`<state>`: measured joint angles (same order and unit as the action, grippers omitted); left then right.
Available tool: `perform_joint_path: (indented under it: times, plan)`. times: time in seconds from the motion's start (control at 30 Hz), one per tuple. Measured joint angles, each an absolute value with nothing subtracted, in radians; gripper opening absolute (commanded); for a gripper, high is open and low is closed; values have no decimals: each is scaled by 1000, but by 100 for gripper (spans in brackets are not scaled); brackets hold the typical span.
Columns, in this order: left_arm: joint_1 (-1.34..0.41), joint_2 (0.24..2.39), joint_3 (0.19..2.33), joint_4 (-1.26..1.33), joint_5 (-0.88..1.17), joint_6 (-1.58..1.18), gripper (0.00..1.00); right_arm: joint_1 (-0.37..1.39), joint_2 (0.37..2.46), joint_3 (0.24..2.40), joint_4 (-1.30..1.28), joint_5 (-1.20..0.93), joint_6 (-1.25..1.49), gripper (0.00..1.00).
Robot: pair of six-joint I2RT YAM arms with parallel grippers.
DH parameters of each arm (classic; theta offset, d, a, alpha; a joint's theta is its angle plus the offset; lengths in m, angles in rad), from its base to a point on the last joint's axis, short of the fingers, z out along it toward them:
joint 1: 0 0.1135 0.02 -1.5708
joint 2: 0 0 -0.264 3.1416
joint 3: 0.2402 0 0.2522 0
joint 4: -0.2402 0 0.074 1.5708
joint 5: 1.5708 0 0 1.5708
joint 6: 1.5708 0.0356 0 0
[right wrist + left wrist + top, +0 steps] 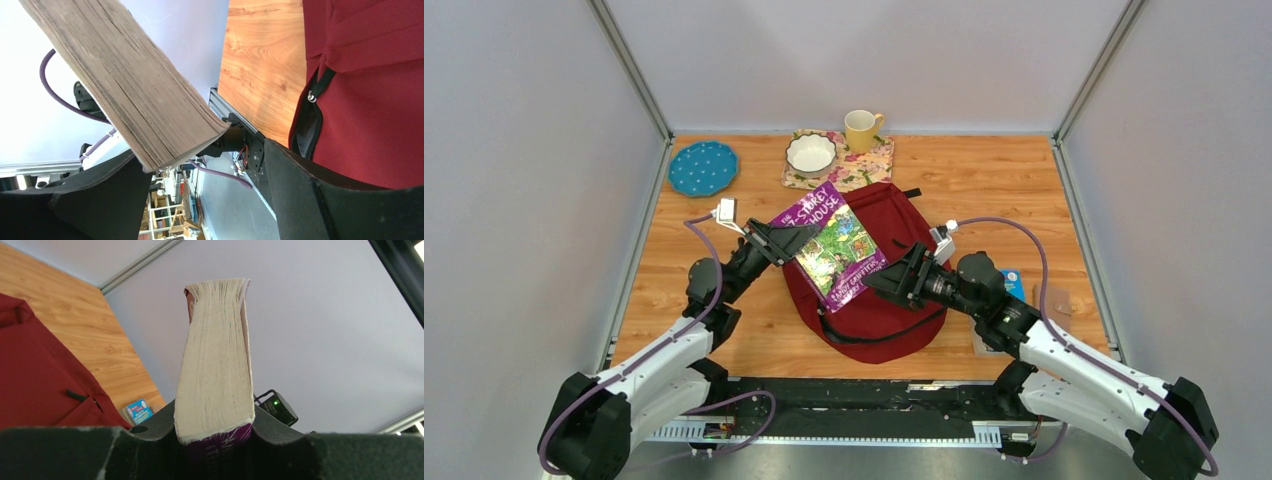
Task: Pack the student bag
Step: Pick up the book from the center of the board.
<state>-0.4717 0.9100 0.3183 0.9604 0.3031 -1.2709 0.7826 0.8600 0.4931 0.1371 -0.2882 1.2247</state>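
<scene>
The student bag (894,325) is a dark red backpack lying flat at the middle of the table, also seen in the left wrist view (35,375) and the right wrist view (370,100). Its black zipper gapes a little at the side (307,135). A purple paperback book (829,245) hangs tilted above the bag. My left gripper (774,240) is shut on its spine end, the page edges (215,365) rising between the fingers (215,435). My right gripper (894,280) stands open at the book's lower right corner, whose pages (130,85) reach just over one finger; the jaws (210,200) are wide apart.
At the back stand a teal plate (703,167), a white bowl (811,153) and a yellow mug (861,130) on a floral mat (879,165). A small blue box (1012,282) lies right of the bag, behind my right arm.
</scene>
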Motion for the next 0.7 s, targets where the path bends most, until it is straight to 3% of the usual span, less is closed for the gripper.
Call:
perform_joint_path:
  times: [0.3,0.4,0.43,0.5,0.53,0.63,0.67,0.7]
  plan:
    - [-471,1015,316,1153,306,-1353,0,783,976,468,421,-298,1303,79]
    - [-472,1043,312,1182,313,-1389,0,783,996,467,496,-297,1313,60]
    - [-472,1048,309,1187,315,-1395,0,783,998,467,516,-296,1314,48]
    - [-472,1053,303,1192,318,-1409,0,783,998,467,546,-293,1312,33]
    - [-472,1053,302,1197,316,-1415,2,783,995,467,554,-290,1315,19]
    - [-472,1050,300,1202,316,-1416,19,787,978,463,561,-289,1298,2]
    - [-474,1044,300,1200,316,-1412,33,789,968,461,557,-287,1291,0]
    - [-477,1036,300,1194,315,-1406,42,790,959,459,553,-287,1283,0]
